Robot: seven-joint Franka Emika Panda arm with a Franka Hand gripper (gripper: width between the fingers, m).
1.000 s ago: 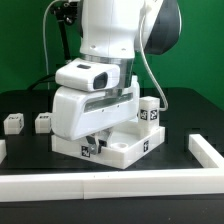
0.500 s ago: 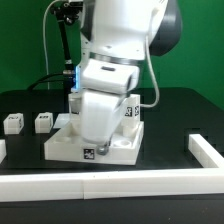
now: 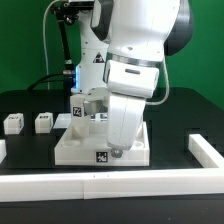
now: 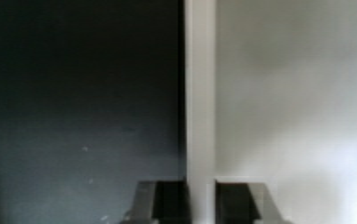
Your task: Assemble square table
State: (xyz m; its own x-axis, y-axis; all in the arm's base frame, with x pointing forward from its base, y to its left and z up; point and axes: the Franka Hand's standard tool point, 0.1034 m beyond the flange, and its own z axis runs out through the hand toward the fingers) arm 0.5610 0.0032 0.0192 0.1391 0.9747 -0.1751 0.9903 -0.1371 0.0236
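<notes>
The square table's white slab (image 3: pixel 75 148) lies flat on the black table, with a tag on its front edge. A tagged white leg (image 3: pixel 79 104) stands upright at its far left corner. My gripper (image 3: pixel 117 150) reaches down at the slab's front right part. In the wrist view my gripper (image 4: pixel 201 205) is shut on the slab's raised rim (image 4: pixel 200 100), which runs between the two dark fingers (image 4: pixel 166 203). The slab's white face (image 4: pixel 299 100) fills one side. Two loose legs (image 3: pixel 13 123) (image 3: pixel 43 121) lie on the table at the exterior view's left.
Long white border bars run along the front (image 3: pixel 110 185) and at the exterior view's right (image 3: pixel 205 150). The arm's large white body hangs over the slab and hides its right rear part.
The arm has swung toward the exterior view's right and the slab has turned and shifted with it. The gripper stays closed on the rim. The two loose legs have not moved.
</notes>
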